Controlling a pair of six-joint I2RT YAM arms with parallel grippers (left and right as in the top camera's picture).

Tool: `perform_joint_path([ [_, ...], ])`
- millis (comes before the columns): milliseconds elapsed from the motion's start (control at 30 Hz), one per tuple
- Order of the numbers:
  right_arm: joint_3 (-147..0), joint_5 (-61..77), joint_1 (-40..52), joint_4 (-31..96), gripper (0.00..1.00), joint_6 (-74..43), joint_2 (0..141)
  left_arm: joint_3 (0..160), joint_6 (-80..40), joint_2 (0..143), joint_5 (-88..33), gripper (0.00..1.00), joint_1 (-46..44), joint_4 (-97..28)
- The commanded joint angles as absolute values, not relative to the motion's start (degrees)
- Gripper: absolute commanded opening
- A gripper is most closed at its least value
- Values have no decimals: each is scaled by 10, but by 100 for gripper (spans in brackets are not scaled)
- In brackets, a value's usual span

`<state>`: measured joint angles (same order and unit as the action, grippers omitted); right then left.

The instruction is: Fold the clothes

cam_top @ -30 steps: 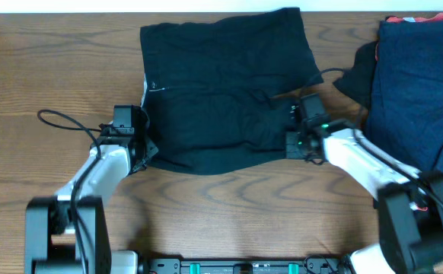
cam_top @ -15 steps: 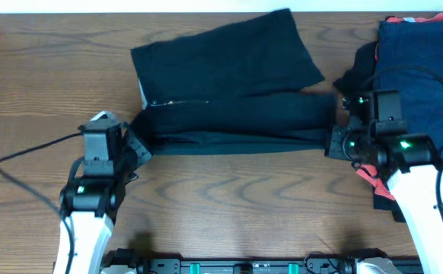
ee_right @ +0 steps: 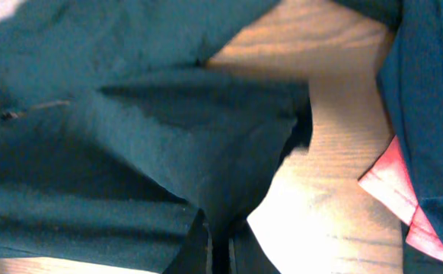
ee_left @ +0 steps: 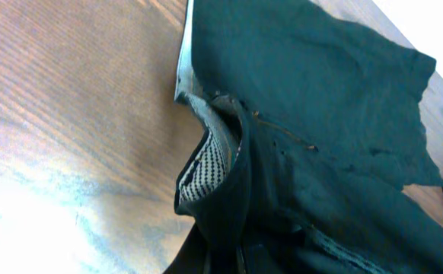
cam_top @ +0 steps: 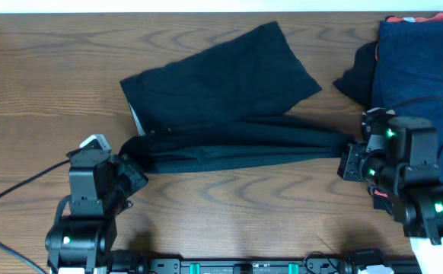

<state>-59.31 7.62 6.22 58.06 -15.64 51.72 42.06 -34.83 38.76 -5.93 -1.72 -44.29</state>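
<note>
The left gripper [cam_top: 134, 164] and right gripper [cam_top: 349, 160], fingers buried in cloth, seem clamped on the black shorts [cam_top: 221, 99], stretched between them, held edge lifted well above the table [cam_top: 54, 76], first fold barely begun; the navy pile [cam_top: 419, 68] at right awaits folding.

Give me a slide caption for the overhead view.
Left gripper and right gripper hold black shorts stretched between them, held edge lifted above the table, beside a navy pile.

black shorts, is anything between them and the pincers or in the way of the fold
Nothing visible. The left pincer and right pincer each grip an end of the black shorts. The navy garment pile lies to the right of them, not on them.
</note>
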Motion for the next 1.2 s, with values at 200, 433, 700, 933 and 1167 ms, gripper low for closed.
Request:
perform_joint_path([
  [200,-604,-31,47,344,1,-94,572,420,-359,381,43,6,-7,-417],
  [433,-604,32,50,87,1,-48,753,420,-359,458,115,6,-7,-340],
  [700,-604,114,57,-201,1,-25,953,420,-359,597,128,6,-7,-202],
  [933,-604,136,60,-381,1,-32,1068,420,-361,717,168,6,-7,-68],
  [1167,-638,135,71,-461,1,-33,1169,420,-361,831,188,6,-7,110],
])
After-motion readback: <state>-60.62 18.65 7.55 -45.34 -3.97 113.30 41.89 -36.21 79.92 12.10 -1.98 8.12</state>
